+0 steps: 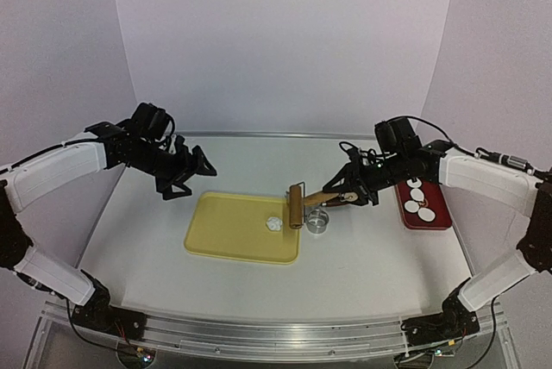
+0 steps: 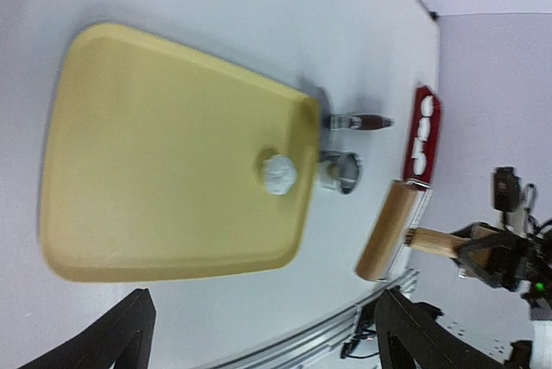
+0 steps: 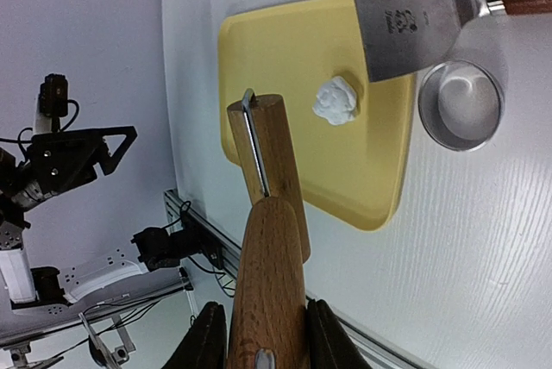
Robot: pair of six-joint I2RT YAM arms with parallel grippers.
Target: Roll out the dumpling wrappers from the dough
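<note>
A small lump of white dough [image 1: 274, 223] lies near the right edge of the yellow tray [image 1: 224, 235]; it also shows in the left wrist view [image 2: 279, 172] and the right wrist view [image 3: 335, 100]. My right gripper [image 1: 352, 197] is shut on the handle of a wooden rolling pin [image 1: 297, 205], held in the air just right of the dough. The pin shows in the right wrist view [image 3: 269, 257]. Four white dumpling wrappers [image 1: 421, 203] lie on a red tray [image 1: 437, 218]. My left gripper [image 1: 197, 172] is open and empty, hovering beyond the yellow tray's far left corner.
A metal ring cutter [image 1: 318, 222] stands just right of the yellow tray, also in the right wrist view [image 3: 460, 104]. A metal scraper with a dark wooden handle [image 3: 423, 12] lies beside it, its blade over the tray's corner. The metal table rail [image 1: 276, 334] runs along the near edge.
</note>
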